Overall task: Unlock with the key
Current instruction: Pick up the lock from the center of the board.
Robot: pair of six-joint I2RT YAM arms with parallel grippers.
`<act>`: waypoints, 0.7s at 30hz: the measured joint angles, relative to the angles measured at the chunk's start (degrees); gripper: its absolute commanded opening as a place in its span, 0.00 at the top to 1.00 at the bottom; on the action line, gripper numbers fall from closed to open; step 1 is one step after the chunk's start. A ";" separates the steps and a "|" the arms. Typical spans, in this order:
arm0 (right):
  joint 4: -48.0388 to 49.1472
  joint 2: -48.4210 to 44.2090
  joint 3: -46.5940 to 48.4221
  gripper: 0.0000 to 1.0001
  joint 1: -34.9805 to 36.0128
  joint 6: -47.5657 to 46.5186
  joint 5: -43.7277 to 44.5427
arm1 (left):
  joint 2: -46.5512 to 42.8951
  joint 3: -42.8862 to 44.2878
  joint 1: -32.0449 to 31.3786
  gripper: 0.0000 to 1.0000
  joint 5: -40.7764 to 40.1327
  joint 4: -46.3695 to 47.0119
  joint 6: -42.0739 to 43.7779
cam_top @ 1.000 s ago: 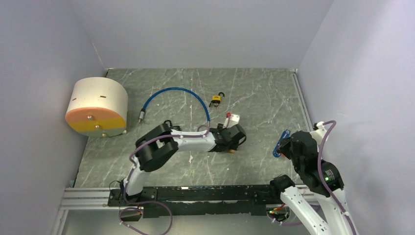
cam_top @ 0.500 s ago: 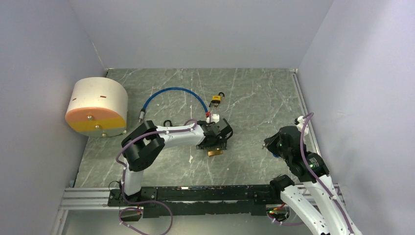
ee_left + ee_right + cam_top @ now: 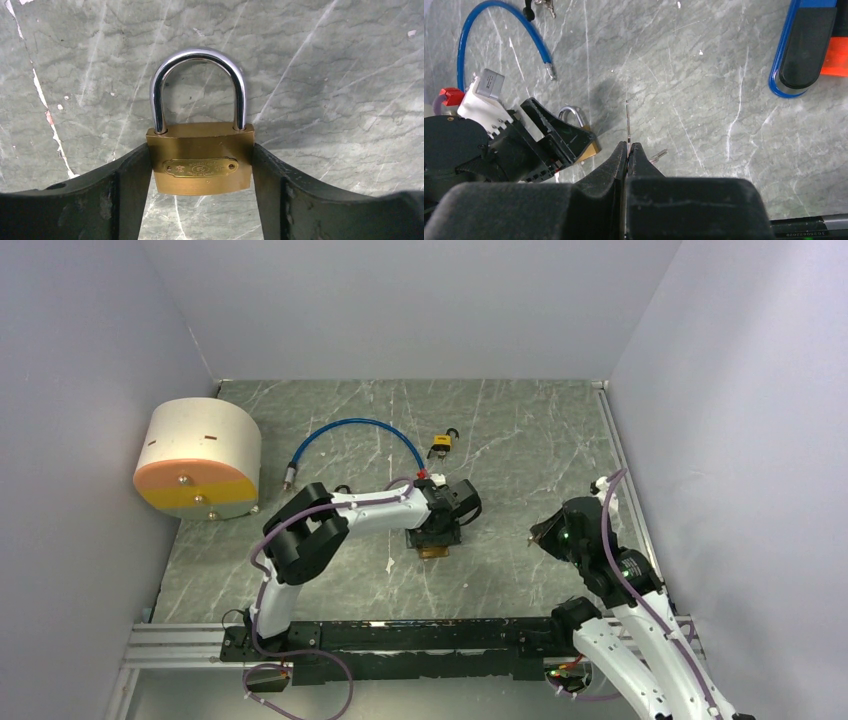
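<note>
A brass padlock point(image 3: 200, 160) with a closed steel shackle point(image 3: 197, 55) lies on the grey marbled table, and my left gripper point(image 3: 201, 167) is shut on its body, one finger pressed to each side. From above, the padlock point(image 3: 434, 549) peeks out under the left gripper point(image 3: 437, 536) mid-table. My right gripper point(image 3: 628, 146) is shut on the key point(image 3: 628, 120), whose thin blade sticks out edge-on past the fingertips; a second key point(image 3: 658, 155) dangles beside them. The right gripper point(image 3: 540, 537) hovers to the right of the padlock point(image 3: 593, 146), apart from it.
A blue cable point(image 3: 360, 427) arcs behind the left arm, with a small yellow padlock point(image 3: 440, 446) near its right end. A white and orange cylinder point(image 3: 198, 455) stands at the far left. A blue, black and orange tool point(image 3: 806, 45) lies beyond the right gripper.
The left gripper has shifted left over the brass padlock, spread wide, then closed onto its body. The right arm has swung left toward the padlock with the key still pinched.
</note>
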 measured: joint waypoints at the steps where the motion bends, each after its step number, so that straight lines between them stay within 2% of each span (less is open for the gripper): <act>1: 0.11 0.17 0.00 1.00 0.00 -0.20 -0.11 | 0.00 0.00 0.04 0.13 0.07 -0.07 -0.13; 2: 0.20 0.31 0.00 1.00 0.00 -0.37 -0.20 | 0.02 -0.04 0.09 0.10 0.15 -0.22 -0.39; 4: 0.61 0.39 -0.09 1.00 0.00 -0.52 -0.66 | 0.04 -0.02 0.04 0.10 1.07 -0.48 -0.90; 8: 1.86 0.55 -0.61 1.00 0.00 -0.61 -1.79 | 0.48 0.50 -0.07 0.27 1.60 -2.21 -0.92; 11: 1.97 0.63 -0.63 1.00 0.00 -0.61 -2.03 | 2.19 2.93 -0.04 0.35 2.29 -4.66 -1.53; 13: 1.99 0.55 -0.63 1.00 0.00 -0.61 -2.03 | 2.84 3.63 0.00 0.44 2.71 -5.75 -1.77; 17: 2.29 0.44 -0.63 1.00 0.00 -0.96 -2.32 | 2.12 2.78 0.28 0.70 2.89 -5.01 -1.64; 18: 2.49 0.48 -0.63 1.00 0.00 -1.25 -2.71 | 1.64 2.43 0.59 0.73 3.06 -4.52 -1.33; 21: 4.48 0.50 -0.92 1.00 0.00 -2.93 -5.16 | -0.26 0.39 1.81 0.74 5.16 -3.50 -0.72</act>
